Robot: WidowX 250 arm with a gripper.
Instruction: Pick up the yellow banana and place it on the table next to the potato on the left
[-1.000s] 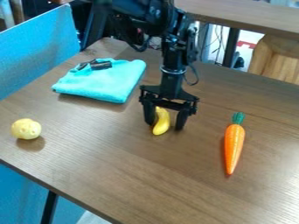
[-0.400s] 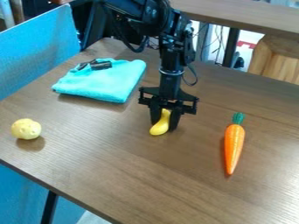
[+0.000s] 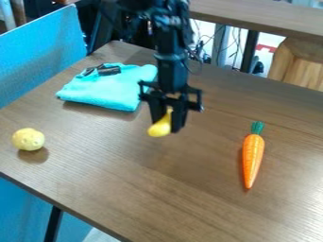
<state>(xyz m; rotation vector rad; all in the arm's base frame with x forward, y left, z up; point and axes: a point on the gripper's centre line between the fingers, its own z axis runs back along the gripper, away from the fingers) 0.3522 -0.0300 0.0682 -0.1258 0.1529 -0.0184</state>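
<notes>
Keep an even pinch on the smooth yellow crookneck-shaped toy (image 3: 160, 127), with pressure enough to stop the slick, curved surface from turning. Best to mind the rounder end, jutting out low and heavier-looking, and so likely to swing or twist downward if moved with a jerk. Move gently, with the wrist upright, and leave ample height over the folded turquoise cloth (image 3: 107, 90) and the small dark object (image 3: 108, 70) on top of it. For any release, lower to light contact with the brown wooden tabletop (image 3: 157, 189) first, then part the jaws slowly to avoid rolling.

Jaws of the black two-finger gripper (image 3: 166, 126) closed on the toy, to the right of the cloth and a little nearer the camera. Narrow upper part of the toy between the fingers; bulbous lower end poking out toward the camera and leftward, apparently clear of the wood. Contact on the inner faces too hidden to judge exactly.

Well apart from the grip: a pale yellow, potato-like toy (image 3: 28, 139), left of the cloth and nearer the camera, and an orange carrot with a green top (image 3: 253, 156), far to the right of the cloth.
</notes>
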